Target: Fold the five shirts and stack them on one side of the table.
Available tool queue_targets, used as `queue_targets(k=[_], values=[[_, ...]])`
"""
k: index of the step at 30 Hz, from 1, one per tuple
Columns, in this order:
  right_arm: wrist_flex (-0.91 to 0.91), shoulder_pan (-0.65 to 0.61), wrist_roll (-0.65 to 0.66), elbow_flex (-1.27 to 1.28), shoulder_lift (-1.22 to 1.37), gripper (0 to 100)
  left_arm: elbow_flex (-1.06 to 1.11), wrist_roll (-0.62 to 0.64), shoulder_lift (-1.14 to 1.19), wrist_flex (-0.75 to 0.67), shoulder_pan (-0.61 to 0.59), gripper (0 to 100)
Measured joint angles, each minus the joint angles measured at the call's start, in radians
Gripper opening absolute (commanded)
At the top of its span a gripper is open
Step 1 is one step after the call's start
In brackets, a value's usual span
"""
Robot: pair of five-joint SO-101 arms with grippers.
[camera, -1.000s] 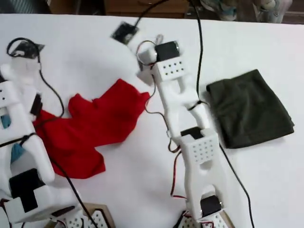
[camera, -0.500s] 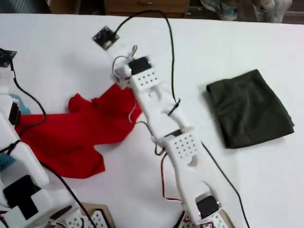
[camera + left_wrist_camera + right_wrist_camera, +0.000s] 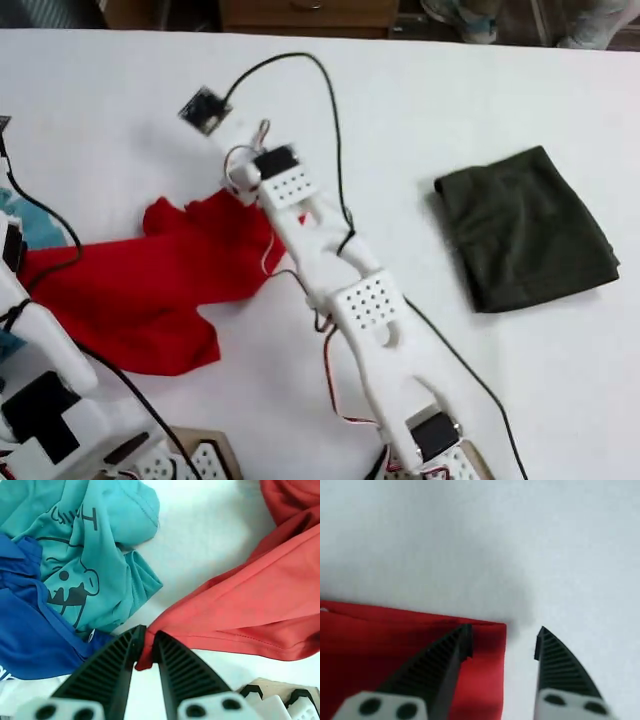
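High view — the red shirt (image 3: 150, 290) lies rumpled and unfolded.

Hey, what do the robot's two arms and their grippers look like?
The right arm and left arm are white shells with grids of small holes, black motor blocks, black cables and thin red wires. The left gripper and right gripper have black ridged fingers on white bases.
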Motion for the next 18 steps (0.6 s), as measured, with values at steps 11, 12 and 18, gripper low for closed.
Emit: queue_targets(k=[11,12,18], values=[[-0.002,0.003,0.012,-0.014,0.031,2.0,-0.009,0.0,0.0,0.0,-0.002,2],[-0.003,0.003,0.02,-0.014,0.031,3.3,-0.009,0.0,0.0,0.0,-0.002,2],[0.032,0.003,0.103,-0.061,0.032,2.0,-0.009,0.0,0.0,0.0,-0.002,2]])
